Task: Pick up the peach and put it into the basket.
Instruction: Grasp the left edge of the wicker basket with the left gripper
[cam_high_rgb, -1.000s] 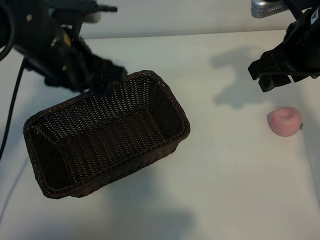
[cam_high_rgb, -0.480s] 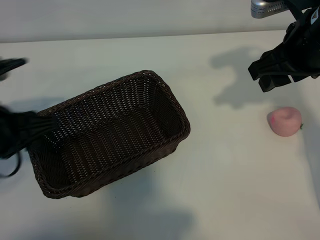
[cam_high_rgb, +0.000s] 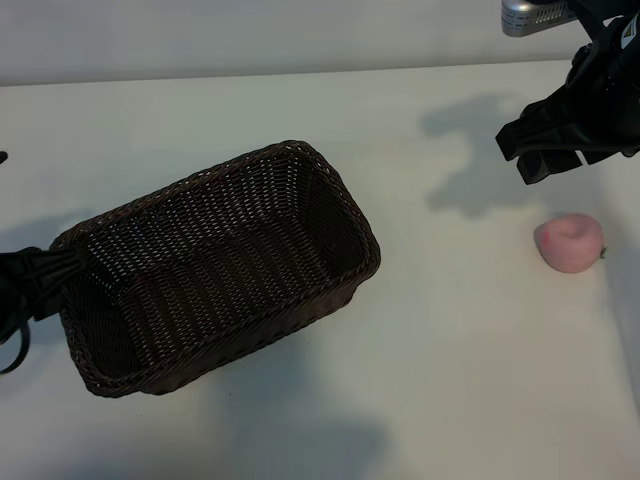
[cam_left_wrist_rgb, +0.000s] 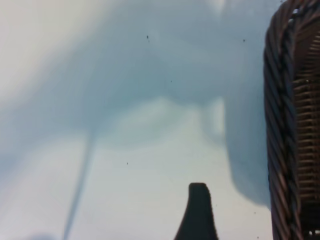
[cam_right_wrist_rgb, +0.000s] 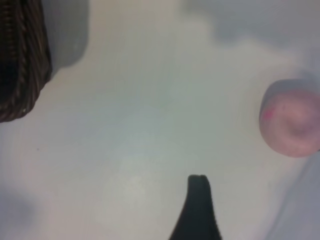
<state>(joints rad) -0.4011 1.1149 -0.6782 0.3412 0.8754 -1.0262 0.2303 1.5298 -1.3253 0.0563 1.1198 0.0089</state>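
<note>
Exterior view, basket (cam_high_rgb: 215, 265) on white table (cam_high_rgb: 440, 370), peach (cam_high_rgb: 570, 242) well right of basket (untouched), right gripper (cam_high_rgb: 545, 150) just above peach, jaws closed, empty, left gripper (cam_high_rgb: 30, 285) at basket's left end, released, left wrist view, basket (cam_left_wrist_rgb: 292, 125) wall beside bare table, right wrist view, peach (cam_right_wrist_rgb: 292, 122) apart from basket (cam_right_wrist_rgb: 22, 60).

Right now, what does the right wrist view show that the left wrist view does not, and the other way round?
Only the right wrist view shows the small round pale-pink peach, lying on the table apart from the basket, with a dark fingertip of the right gripper in the foreground. Only the left wrist view shows the left gripper's own dark fingertip and a thin line of shadow across the surface. Both share the white table and an edge of the dark-brown woven wicker basket, and in neither is anything held.
</note>
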